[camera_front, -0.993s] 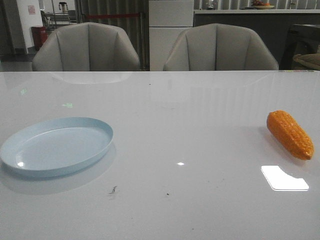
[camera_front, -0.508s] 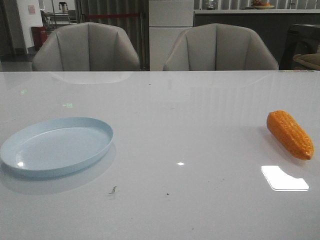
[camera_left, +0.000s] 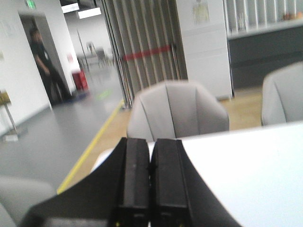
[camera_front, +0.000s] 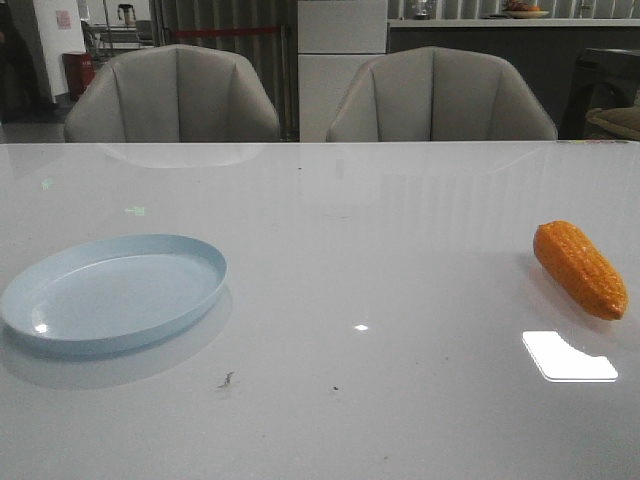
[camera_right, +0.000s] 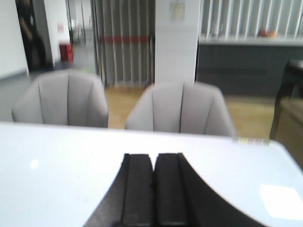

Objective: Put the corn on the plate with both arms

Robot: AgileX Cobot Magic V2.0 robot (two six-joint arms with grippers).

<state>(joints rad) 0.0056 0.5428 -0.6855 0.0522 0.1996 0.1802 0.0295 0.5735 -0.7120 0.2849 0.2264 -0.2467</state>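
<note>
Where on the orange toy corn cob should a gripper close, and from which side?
Probably across the thick middle of the orange toy corn cob, coming from above, fingers straddling its long axis. It lies flat on the white table, angled, tapering toward the near right.

dim front view | ceiling-light glare on table (camera_front: 568, 357) | wrist views soft, blurred

You have a glossy white table (camera_front: 330, 250) in front of you, its top mirroring the room lights. The pale blue plate (camera_front: 112, 294) sits flat on its left side with nothing in it. The orange corn (camera_front: 580, 269) lies on its side well apart at the far right edge, tapered end nearer you. A few small dark specks (camera_front: 227, 379) mark the near surface.
</note>
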